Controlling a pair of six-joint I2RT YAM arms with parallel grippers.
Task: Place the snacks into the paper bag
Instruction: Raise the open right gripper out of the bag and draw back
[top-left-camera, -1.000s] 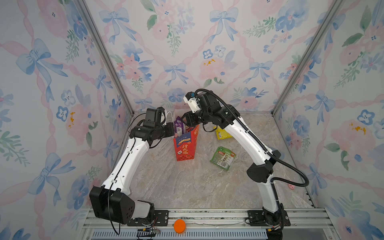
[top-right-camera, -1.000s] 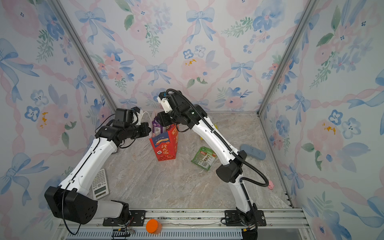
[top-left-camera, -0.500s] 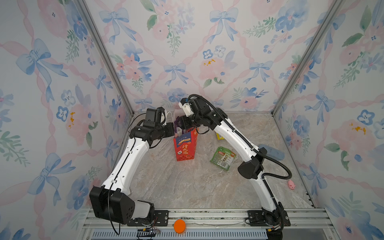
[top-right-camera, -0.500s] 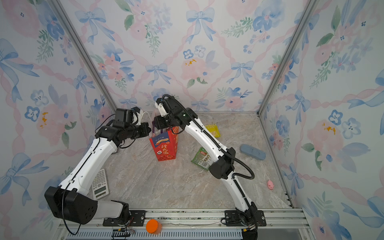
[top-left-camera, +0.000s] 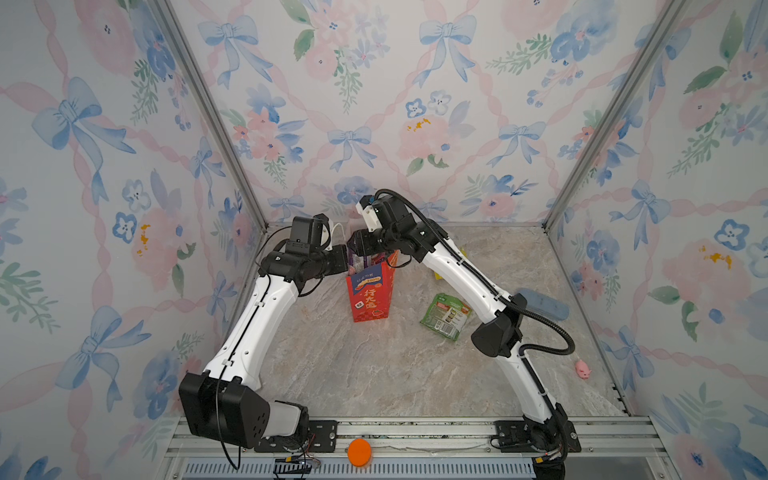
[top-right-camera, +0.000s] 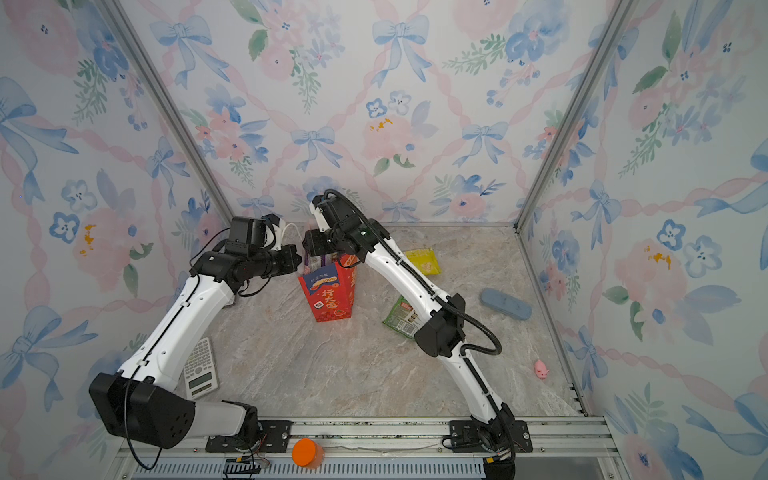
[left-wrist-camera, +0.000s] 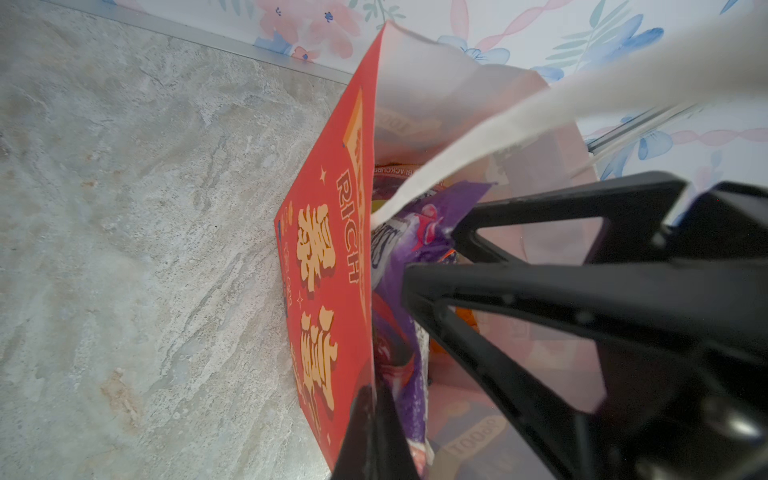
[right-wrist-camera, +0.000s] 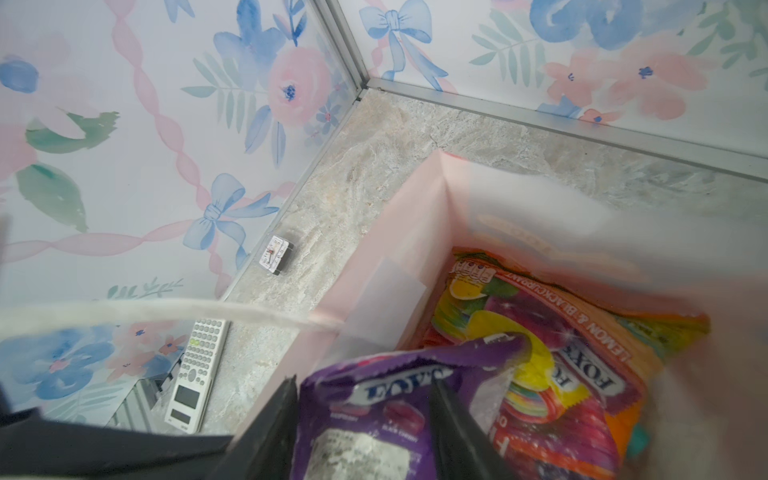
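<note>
At the bag's mouth: the right gripper (right-wrist-camera: 362, 384) has its jaws apart on either side of the purple packet (right-wrist-camera: 374, 419); I cannot tell whether it grips.
Left gripper (left-wrist-camera: 368, 415): pressed together on the rim of the paper bag (top-left-camera: 370, 299).
Snacks: several are inside the bag; the green packet (top-left-camera: 446, 316) and the yellow packet (top-right-camera: 424, 261) lie on the table (top-left-camera: 374, 374).
Risk: the purple packet stands high and could snag the white handle (left-wrist-camera: 457, 153) or ride out with a lifting gripper; a sideways pull could tip the bag.
</note>
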